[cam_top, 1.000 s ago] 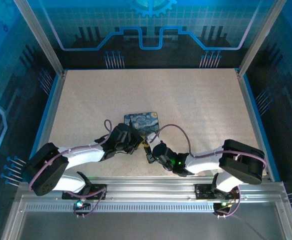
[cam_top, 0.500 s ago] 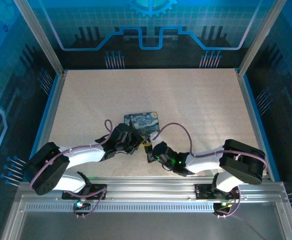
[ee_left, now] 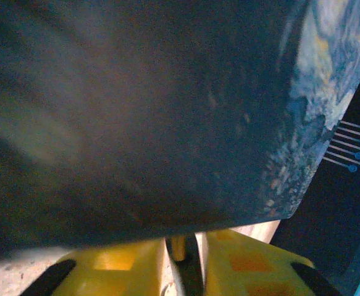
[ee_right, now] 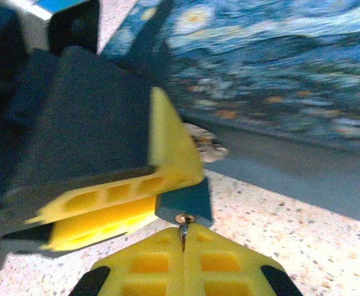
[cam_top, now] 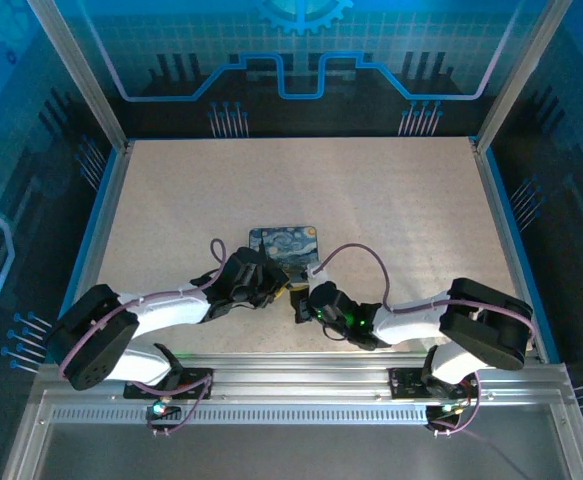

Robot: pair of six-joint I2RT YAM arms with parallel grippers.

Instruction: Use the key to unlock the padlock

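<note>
Right wrist view: the right gripper (ee_right: 183, 243) is pinched tight on the key (ee_right: 183, 230), whose tip sits in the keyhole of the padlock (ee_right: 189, 203). The padlock is at the left gripper (ee_left: 186, 250) fingertips; I cannot tell whether they clasp it. Behind stands the tin (ee_right: 328, 74).

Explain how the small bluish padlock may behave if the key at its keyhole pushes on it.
The small bluish padlock looks blocky with flat faces, so it probably will not roll. Being tiny beside the starry-night painted tin, it is likely light and may slide or twist when the thin dark metal key presses in.
</note>
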